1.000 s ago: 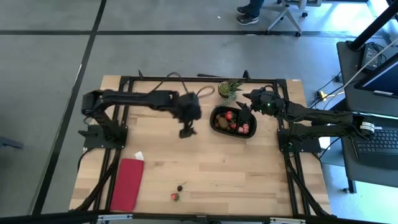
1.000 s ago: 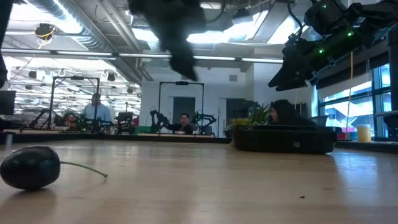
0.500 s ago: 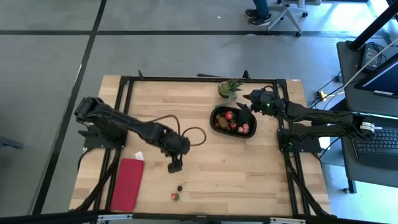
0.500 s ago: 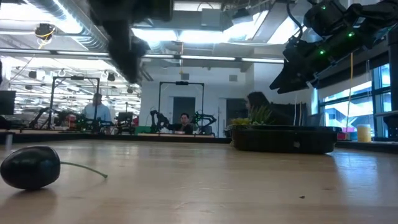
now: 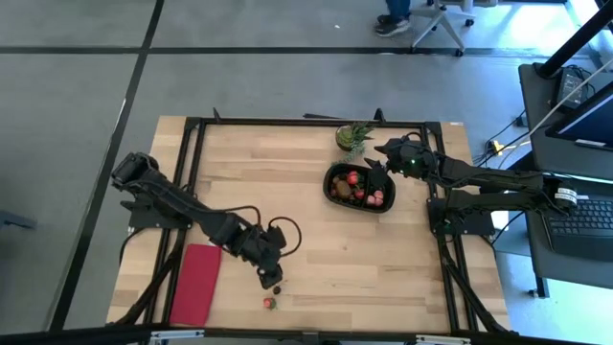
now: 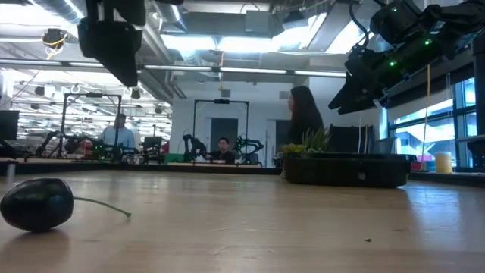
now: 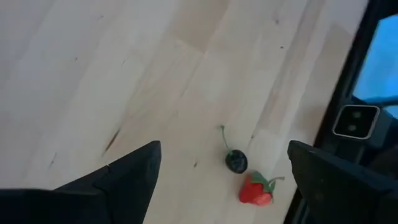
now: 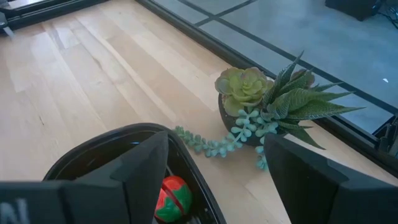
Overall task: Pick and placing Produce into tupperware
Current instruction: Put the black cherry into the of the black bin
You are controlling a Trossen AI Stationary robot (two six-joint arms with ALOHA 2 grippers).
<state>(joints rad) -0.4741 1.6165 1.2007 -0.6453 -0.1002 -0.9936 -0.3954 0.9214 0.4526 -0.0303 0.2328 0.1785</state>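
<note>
The left gripper [image 5: 269, 279] is held with fingers apart just above a dark berry [image 5: 277, 288] and a red strawberry [image 5: 269, 303] near the table's front edge. The right gripper [image 5: 375, 166], also spread, is poised over the black tupperware [image 5: 332, 195], in which several produce pieces [image 5: 362, 188] are seen.

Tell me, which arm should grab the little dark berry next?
Left. Its open pincer hangs right by the dark berry and strawberry. The right pincer is far off, over the black container.
</note>
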